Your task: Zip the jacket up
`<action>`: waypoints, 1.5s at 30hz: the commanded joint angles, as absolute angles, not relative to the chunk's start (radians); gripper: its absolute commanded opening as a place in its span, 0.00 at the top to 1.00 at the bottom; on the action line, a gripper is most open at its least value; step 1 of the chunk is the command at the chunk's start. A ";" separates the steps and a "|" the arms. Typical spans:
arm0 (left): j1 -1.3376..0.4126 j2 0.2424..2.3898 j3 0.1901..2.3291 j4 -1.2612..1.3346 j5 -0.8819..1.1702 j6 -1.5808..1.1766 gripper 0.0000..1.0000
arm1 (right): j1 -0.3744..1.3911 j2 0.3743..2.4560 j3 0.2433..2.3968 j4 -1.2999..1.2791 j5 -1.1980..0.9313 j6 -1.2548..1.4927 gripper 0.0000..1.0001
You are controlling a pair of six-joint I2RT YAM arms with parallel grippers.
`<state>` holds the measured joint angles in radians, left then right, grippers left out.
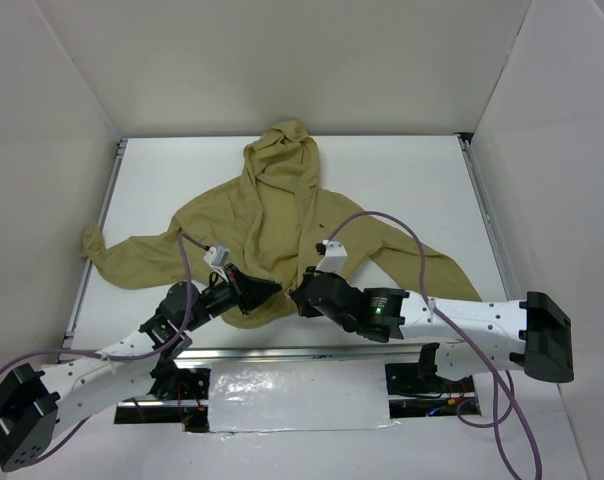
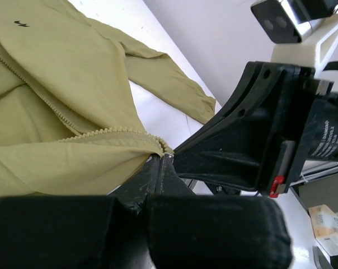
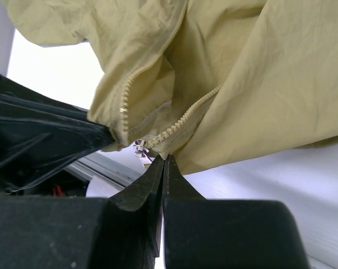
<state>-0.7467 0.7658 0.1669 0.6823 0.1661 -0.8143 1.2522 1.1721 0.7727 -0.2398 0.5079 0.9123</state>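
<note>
Table (image 1: 412, 180) sits inside white walls (image 1: 282, 60) at frame top, left & right. The jacket (image 1: 272, 235) lies in that pen, mid-frame in the top view. Hood (image 1: 282, 160) points to frame top. One sleeve (image 1: 132, 260) runs out to frame left, its cuff close to the wall. The other sleeve (image 1: 427, 262) goes to frame right w/ bare table beyond it. Bare table too above the hood and on both sides of it. The hem is bunched at lower centre, near the table's front edge, just above a crinkly silver sheet (image 1: 297, 395).

Both my arms come in low from the bottom corners of the frame & meet at the hem, tips almost touching each other. Left gripper (image 2: 160, 162): fingers pressed together, pinching the jacket hem where the zipper (image 2: 46, 98) ends; teeth run right into my tips. Right gripper (image 3: 162, 159): also pressed together, nipping fabric at the foot of a zipper row. A small metal zipper pull (image 3: 140, 150) sits just left of those tips in the right wrist view; can't tell if it touches. Rows of teeth stand apart above the grip, so the front is open. Dark chest mark (image 2: 20, 23) is at upper left of the left wrist view. A purple cable (image 1: 402, 225) loops off my right wrist above the frame-right sleeve.
</note>
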 commanded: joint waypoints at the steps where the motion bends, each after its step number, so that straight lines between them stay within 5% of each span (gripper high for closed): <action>1: -0.749 0.785 0.144 0.877 0.199 -0.827 1.00 | 1.250 1.121 0.776 -0.212 0.499 0.939 1.00; 45: -0.761 0.821 0.110 1.005 0.218 -0.845 1.00 | 1.250 1.138 0.834 -0.244 0.457 0.879 1.00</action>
